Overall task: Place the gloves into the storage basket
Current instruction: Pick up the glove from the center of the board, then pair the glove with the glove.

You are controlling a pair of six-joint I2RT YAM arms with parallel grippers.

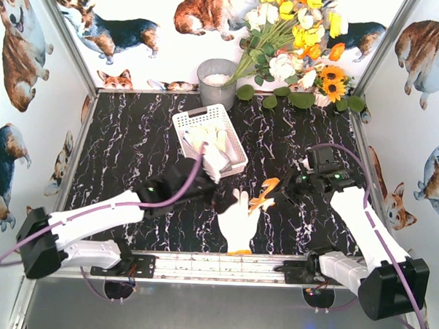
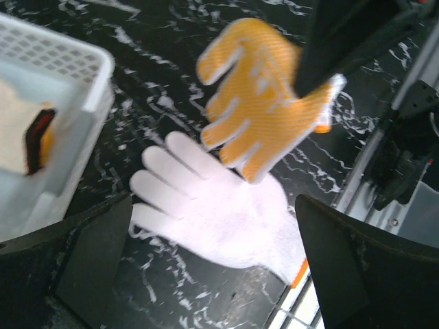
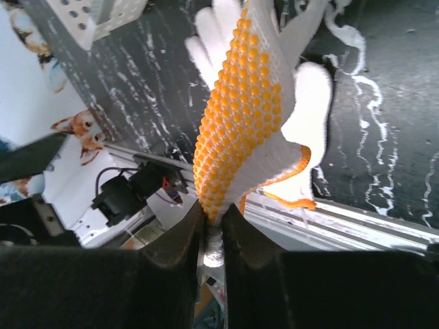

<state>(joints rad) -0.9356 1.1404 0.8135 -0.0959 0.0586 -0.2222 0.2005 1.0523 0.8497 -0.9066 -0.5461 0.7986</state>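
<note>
Firmly clamped between the right gripper (image 3: 211, 223) tips: 1 orange-dotted glove (image 3: 240, 137).

The left arm (image 1: 93, 221) and right arm (image 1: 366, 229) have white link shells, black joint housings and an externally routed purple cable (image 1: 170, 200). The left end effector (image 1: 219, 199) and right end effector (image 1: 278, 189) are black.

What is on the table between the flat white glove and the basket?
Nothing. Only bare black marble table shows between the white glove and the storage basket in the left wrist view.
</note>
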